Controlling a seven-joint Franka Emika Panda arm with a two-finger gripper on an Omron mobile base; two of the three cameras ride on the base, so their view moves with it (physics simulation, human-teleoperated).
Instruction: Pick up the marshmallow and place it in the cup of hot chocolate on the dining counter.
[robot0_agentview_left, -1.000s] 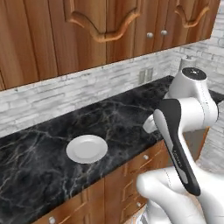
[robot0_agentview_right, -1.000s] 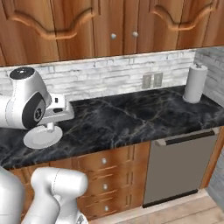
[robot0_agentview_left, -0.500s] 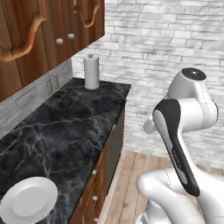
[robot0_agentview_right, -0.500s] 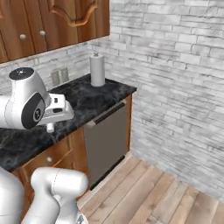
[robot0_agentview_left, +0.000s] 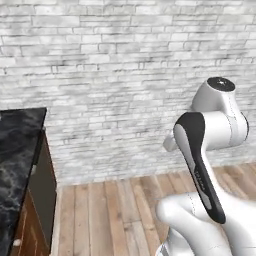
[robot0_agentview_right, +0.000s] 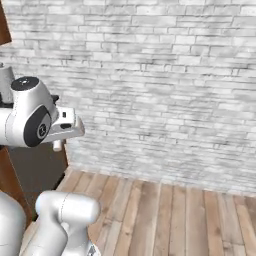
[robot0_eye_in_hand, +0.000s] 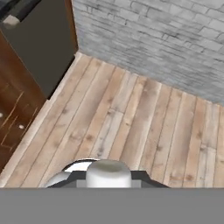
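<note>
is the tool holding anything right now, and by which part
Yes, the marshmallow, between the fingertips. The hand view looks down on the pale wooden plank floor and the grey brick wall; the tool's fingertips and the held marshmallow are visible.

Both base views look forward from behind the arm at a pale brick wall (robot0_agentview_left: 125, 75) and plank floor (robot0_agentview_right: 175, 215) (shared ground). The hand view peers steeply down, near the floor, beside dark cabinet fronts (robot0_eye_in_hand: 30, 57).

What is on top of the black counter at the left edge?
The visible part of the black counter carries a paper towel roll. The rest of its top runs beyond the picture edge, so that part is unknown.
</note>
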